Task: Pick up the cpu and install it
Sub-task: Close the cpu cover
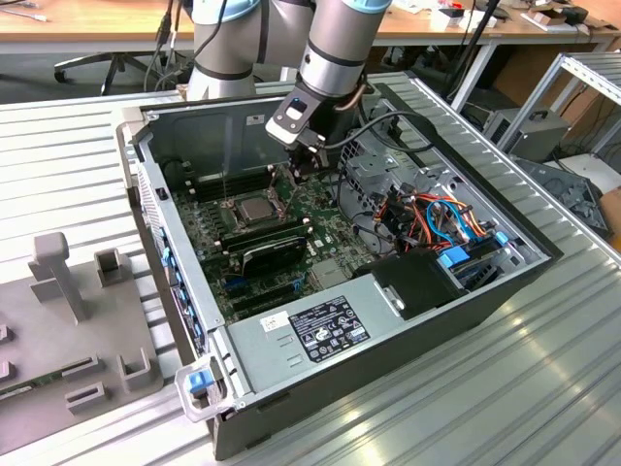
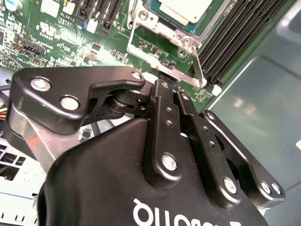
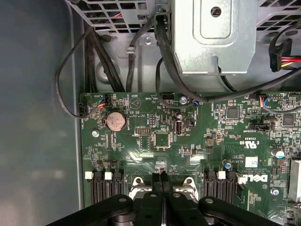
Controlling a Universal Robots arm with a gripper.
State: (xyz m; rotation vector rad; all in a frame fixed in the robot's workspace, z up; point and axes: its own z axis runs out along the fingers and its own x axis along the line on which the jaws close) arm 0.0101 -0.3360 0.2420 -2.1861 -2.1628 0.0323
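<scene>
My claw (image 2: 165, 76) pressed together, empty, tips down at hinged metal frame (image 2: 150, 52), seemingly to work it. Cpu (image 2: 186, 8) lies flat inside that frame on green board (image 3: 141, 117), just beyond tips, within open computer case (image 1: 199, 126).

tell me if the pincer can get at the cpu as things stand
Probably yes: the cpu lies face-up with nothing over its face, and the shut pincer hangs just beside it at the socket's metal frame. Whether that frame clamps its edges, I cannot tell.
</scene>
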